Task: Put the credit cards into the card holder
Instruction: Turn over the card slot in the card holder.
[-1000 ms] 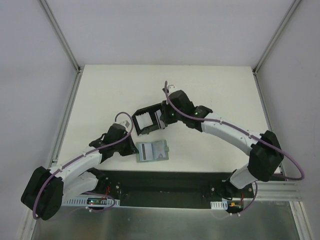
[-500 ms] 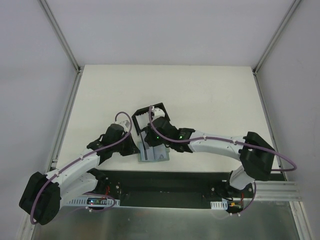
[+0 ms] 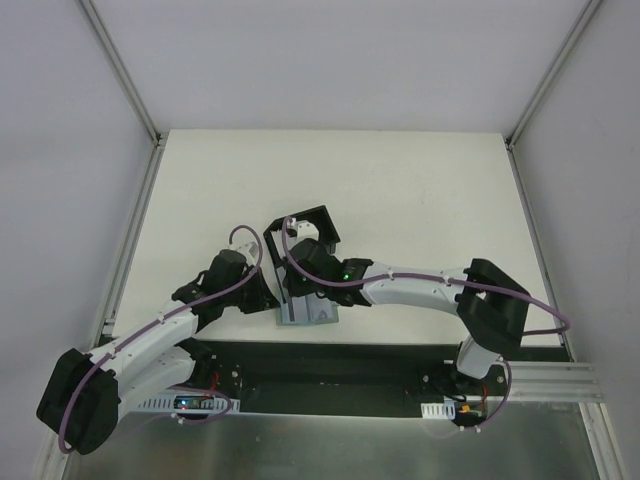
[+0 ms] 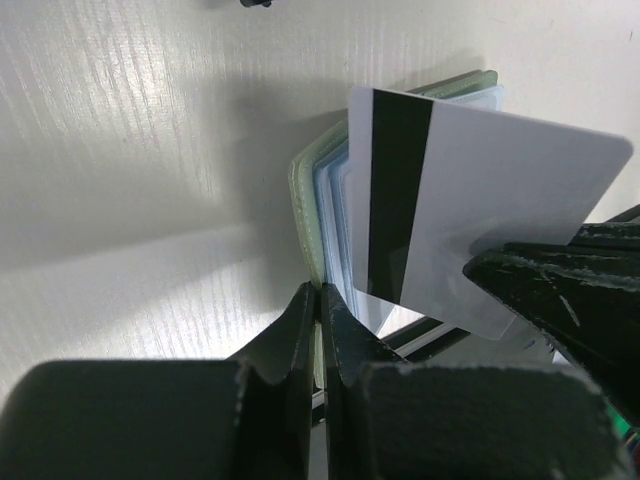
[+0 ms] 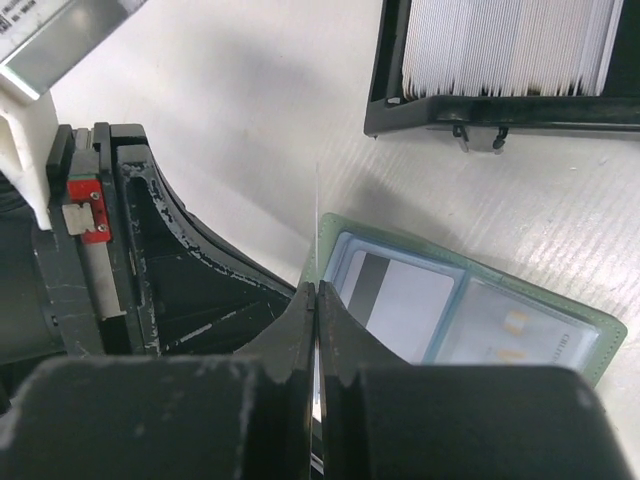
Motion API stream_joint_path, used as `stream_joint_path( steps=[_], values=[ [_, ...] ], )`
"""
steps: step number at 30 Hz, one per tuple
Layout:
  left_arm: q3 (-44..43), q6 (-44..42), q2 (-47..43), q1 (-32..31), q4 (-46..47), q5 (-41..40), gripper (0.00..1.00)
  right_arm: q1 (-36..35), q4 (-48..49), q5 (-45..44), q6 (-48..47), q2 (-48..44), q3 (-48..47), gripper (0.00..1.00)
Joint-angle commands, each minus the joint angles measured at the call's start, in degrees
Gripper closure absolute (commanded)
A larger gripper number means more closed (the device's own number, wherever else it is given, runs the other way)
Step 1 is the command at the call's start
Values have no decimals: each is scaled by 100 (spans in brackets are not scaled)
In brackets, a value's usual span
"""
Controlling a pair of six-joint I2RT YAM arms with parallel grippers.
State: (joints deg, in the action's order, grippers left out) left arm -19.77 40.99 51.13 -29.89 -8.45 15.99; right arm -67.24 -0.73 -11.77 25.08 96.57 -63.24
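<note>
The card holder [image 3: 312,314] is a flat grey-green case with clear blue-edged pockets, lying open near the table's front edge. My left gripper [image 4: 320,298] is shut on its left edge [image 4: 304,200], and a green strip shows between the fingers. My right gripper [image 5: 317,292] is shut on a whitish credit card with a dark stripe [image 4: 500,190], held upright just above the case's left pocket; it shows edge-on [image 5: 318,215] in the right wrist view. Another striped card [image 5: 400,305] lies in that pocket of the case [image 5: 590,335]. The right fingers [image 4: 560,290] pinch the held card's lower corner.
A black open-topped box [image 3: 318,222] stands just behind the case, its wall [image 5: 500,115] close by and packed with a row of white cards [image 5: 510,45]. The left arm's black wrist [image 5: 150,260] sits right beside my right gripper. A dark rail [image 3: 320,365] runs along the near edge.
The right arm has swung from the black box down and left to the green case, carrying a card. The left arm has stayed at the case's left edge.
</note>
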Motion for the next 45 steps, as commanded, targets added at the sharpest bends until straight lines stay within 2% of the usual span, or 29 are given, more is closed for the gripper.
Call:
stream_joint_path(
  steps=[1,13,34,45],
  values=[
    [26,-4,-104,53,10,18,100,-43,-59,-106,85,133,-294,100],
    [26,-3,-130,53,10,10,100,-105,-208,-238,67,160,-320,100],
    [-18,5,-78,53,19,-43,100,-456,-1798,-1310,-381,476,-1225,100],
    [43,14,-69,62,1,-113,100,-465,-1869,-1442,-399,274,-1191,100]
  ],
)
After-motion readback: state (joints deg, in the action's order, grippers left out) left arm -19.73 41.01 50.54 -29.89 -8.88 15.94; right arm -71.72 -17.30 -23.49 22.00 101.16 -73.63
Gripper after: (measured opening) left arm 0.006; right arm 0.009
